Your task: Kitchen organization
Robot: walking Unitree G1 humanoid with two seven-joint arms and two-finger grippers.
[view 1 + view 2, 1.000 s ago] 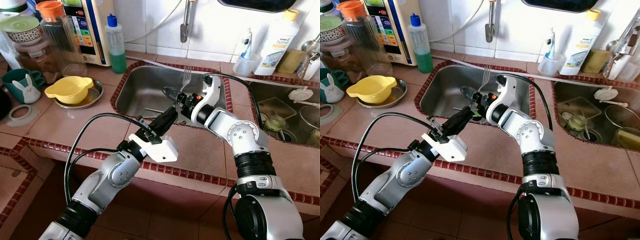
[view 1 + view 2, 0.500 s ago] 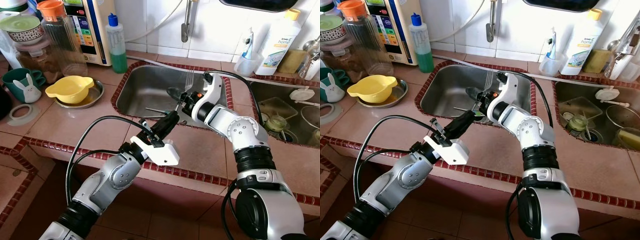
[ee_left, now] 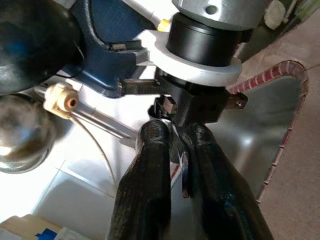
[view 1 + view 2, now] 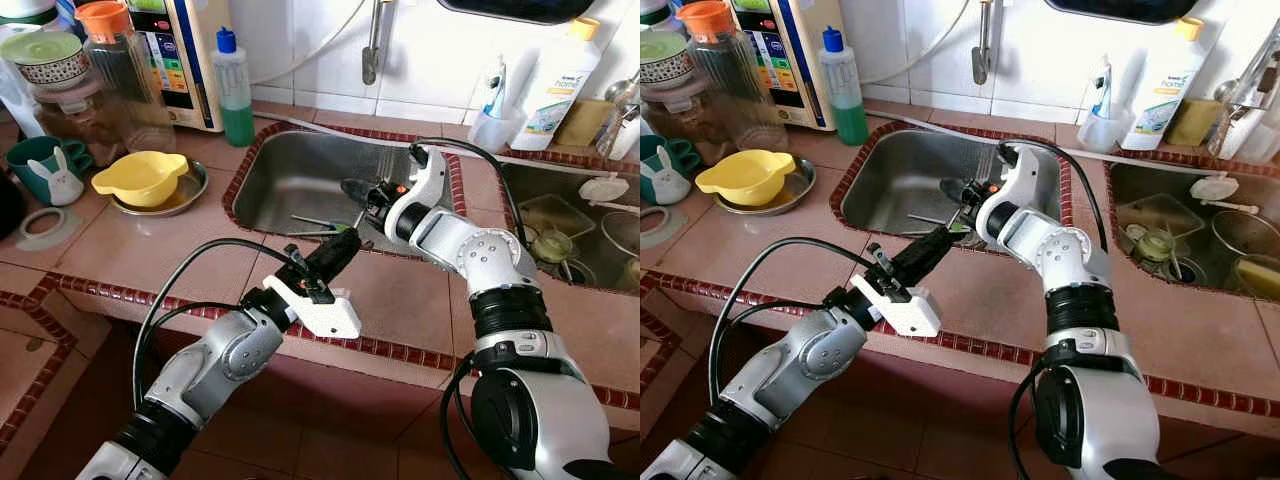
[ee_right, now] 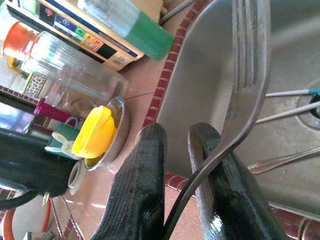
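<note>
right gripper [image 5: 182, 200]: over the sink [image 4: 290, 170], jaws clamped on the fork [image 5: 247, 75] handle, tines up
left gripper [image 4: 335, 250]: at the sink's near rim, just beside the right one; jaws nearly together, what they hold i cannot tell
sink: loose utensils [image 4: 315, 222] on the bottom
worktop [image 4: 150, 250]: yellow bowl [image 4: 140, 177] on a metal plate [image 4: 187, 195], left of sink

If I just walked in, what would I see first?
Two silver robot arms meet over the steel sink in the tiled counter. The right gripper holds a fork between its black fingers, prongs out over the basin, and the left gripper reaches toward it at the sink's near rim. Off to the robot's left, a bright yellow bowl sits on a metal plate.
</note>
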